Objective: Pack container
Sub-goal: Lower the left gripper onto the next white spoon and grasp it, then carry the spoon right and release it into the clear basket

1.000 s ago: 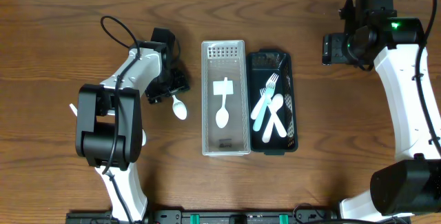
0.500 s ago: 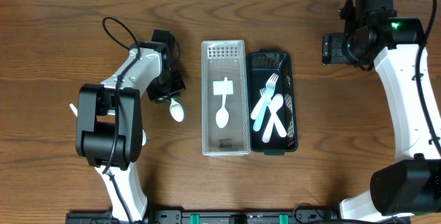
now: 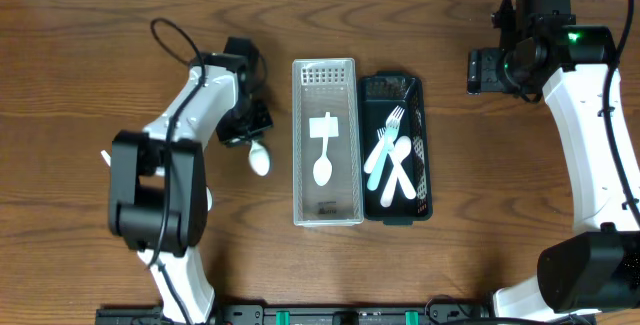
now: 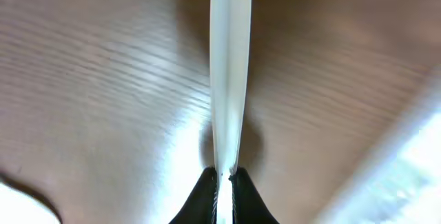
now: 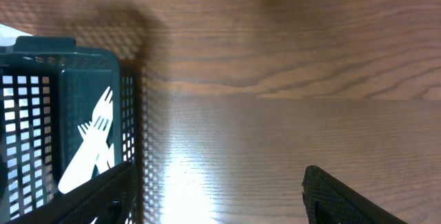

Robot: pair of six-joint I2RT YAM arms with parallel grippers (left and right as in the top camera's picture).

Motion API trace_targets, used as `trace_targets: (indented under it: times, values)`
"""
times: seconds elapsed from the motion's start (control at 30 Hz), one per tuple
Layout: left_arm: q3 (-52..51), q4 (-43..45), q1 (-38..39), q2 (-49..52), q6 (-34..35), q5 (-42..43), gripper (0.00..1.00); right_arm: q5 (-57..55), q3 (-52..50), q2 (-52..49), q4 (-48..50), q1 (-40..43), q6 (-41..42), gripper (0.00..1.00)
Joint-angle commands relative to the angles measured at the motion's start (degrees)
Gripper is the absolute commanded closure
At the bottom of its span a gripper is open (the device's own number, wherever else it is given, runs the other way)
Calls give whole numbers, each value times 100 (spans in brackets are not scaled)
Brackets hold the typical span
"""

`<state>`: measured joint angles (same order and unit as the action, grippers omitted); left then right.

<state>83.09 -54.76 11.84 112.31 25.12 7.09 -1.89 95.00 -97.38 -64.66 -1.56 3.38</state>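
A white plastic spoon is held just above the wooden table left of the clear container, and my left gripper is shut on its handle. In the left wrist view the handle runs straight up from between the closed black fingertips of the left gripper. Another white spoon lies inside the clear container. My right gripper hovers open to the right of the dark green basket, holding nothing. In the right wrist view this gripper is over bare wood.
The dark green basket holds several white forks and spoons, also visible through its mesh wall in the right wrist view. A pale edge of the clear container runs along the right of the left wrist view.
My left gripper has closed on the spoon's handle, and the spoon has been lifted off the table. The right arm has not moved.
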Motion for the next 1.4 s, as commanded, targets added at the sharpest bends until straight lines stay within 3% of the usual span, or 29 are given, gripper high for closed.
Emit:
trace_targets:
  times: [0.0, 0.17, 0.33, 0.73, 0.8, 0.87, 0.97, 1.17, 1.37]
  values:
    - [573, -83, 577, -966, -190, -98, 94, 22, -22, -46, 17, 11, -72, 20]
    - [619, 107, 1475, -1539, -214, -542, 94, 20, -22, -46, 42, 11, -70, 20]
    - [595, 129, 2103, -1281, -214, -597, 94, 22, -22, -46, 61, 11, -70, 20]
    - [586, 129, 2173, -153, -223, -667, 90, 22, -22, -46, 52, 11, -70, 20]
    - [588, 142, 2175, -173, -345, -667, 83, 22, -22, -46, 55, 11, -70, 20]
    - [595, 166, 2173, -236, -511, -667, 61, 22, -22, -46, 55, 11, -72, 20]
    - [638, 168, 2173, -433, -809, -671, 42, 22, -22, -46, 50, 11, -72, 20]
    - [673, -15, 1947, -1342, -981, -894, 35, 22, -24, -46, 52, 11, -94, 20]
    - [671, -769, 632, -2391, -595, -1340, 26, 22, -24, -46, 59, 15, -92, 20]
